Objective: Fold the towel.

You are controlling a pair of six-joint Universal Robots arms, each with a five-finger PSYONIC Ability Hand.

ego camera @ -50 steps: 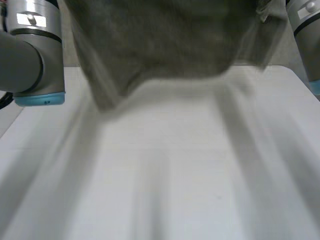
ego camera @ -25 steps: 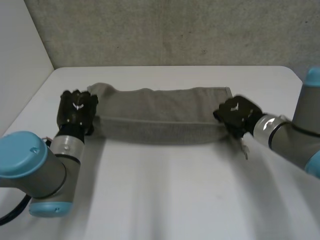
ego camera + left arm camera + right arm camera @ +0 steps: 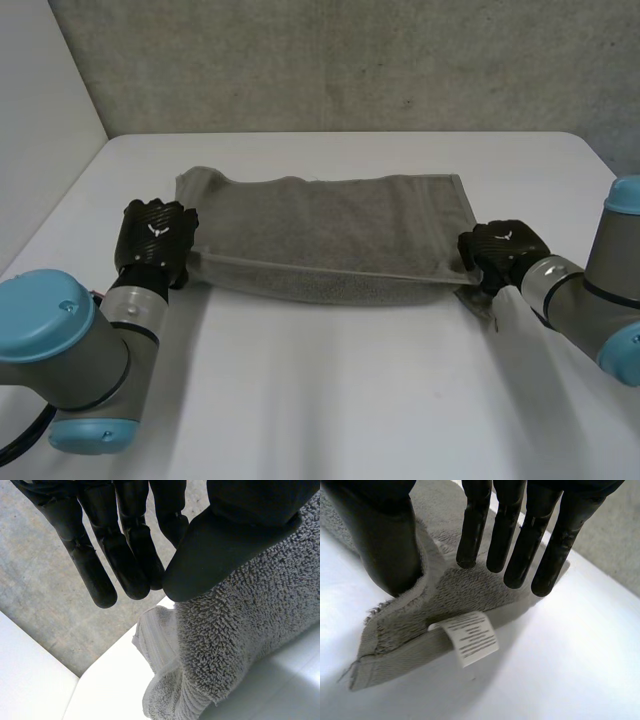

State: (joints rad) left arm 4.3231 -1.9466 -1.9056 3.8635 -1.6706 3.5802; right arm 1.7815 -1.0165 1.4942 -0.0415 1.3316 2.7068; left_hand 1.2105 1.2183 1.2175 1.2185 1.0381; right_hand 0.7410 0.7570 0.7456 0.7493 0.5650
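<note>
A grey towel (image 3: 330, 235) lies on the white table (image 3: 350, 400) as a long band, doubled over, with its near edge slightly raised. My left hand (image 3: 155, 240) is at the towel's left end; in the left wrist view its thumb and straight fingers (image 3: 125, 545) meet over the towel's edge (image 3: 225, 640) and pinch it. My right hand (image 3: 500, 250) is at the near right corner. In the right wrist view its fingers (image 3: 527, 540) are straight and apart from the thumb, which rests on the corner of the towel (image 3: 465, 587) lying flat. A white label (image 3: 470, 637) sticks out there.
A grey wall (image 3: 330, 60) stands behind the table's far edge, and a white wall (image 3: 40, 120) rises at the left. Bare table stretches in front of the towel towards me.
The towel hung high before the camera a second ago; both hands have brought it down onto the table. The right hand's fingers have since spread off the corner.
</note>
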